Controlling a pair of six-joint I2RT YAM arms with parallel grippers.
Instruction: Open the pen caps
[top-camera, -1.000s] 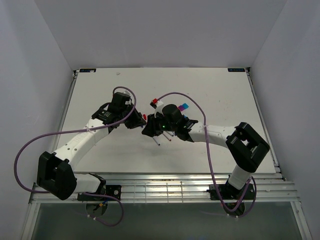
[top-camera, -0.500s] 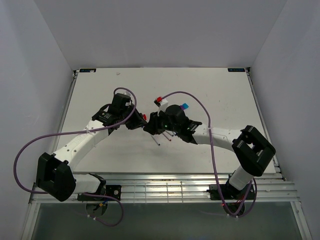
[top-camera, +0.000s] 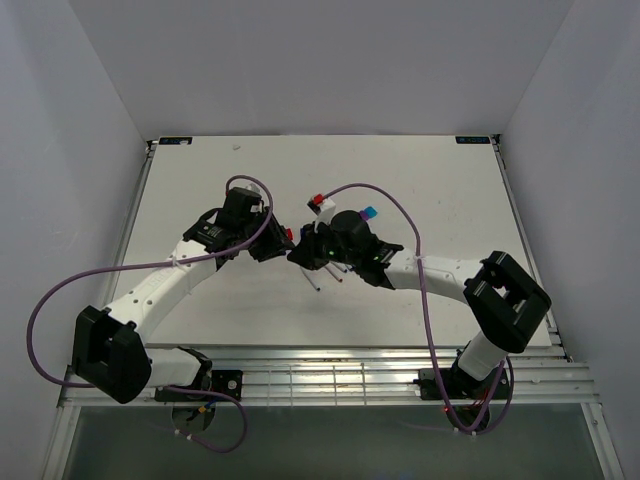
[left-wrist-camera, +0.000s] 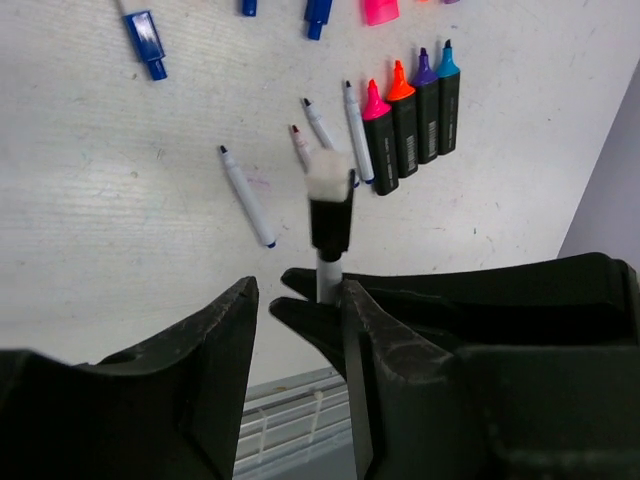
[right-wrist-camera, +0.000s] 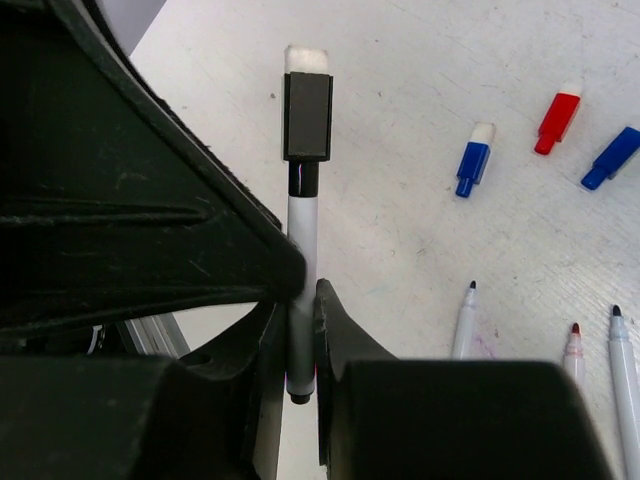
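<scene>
Fingers of the left tool stand spread, with a wide gap on one side of the white pen that rises between them. The pen stands closer to the finger on the right of that view, and whether it touches that finger cannot be told. The pen wears a black cap with a white end, fully seated on its upper end, above both tools and clear of the tabletop. To the right, the right tool is pressed together on the pen's white shaft, pinching it below the cap. In the top view the two tools meet near the middle of the tabletop.

On the tabletop in the left wrist view, a loose blue cap lies far left. Next come several thin pens with bare tips. Then four black markers lie side by side, showing pink, orange, purple and cyan tips.

In the right wrist view, three more loose caps lie to the right of the held pen. They are a blue-and-white cap, a red-and-white cap and a second blue cap at the edge.
</scene>
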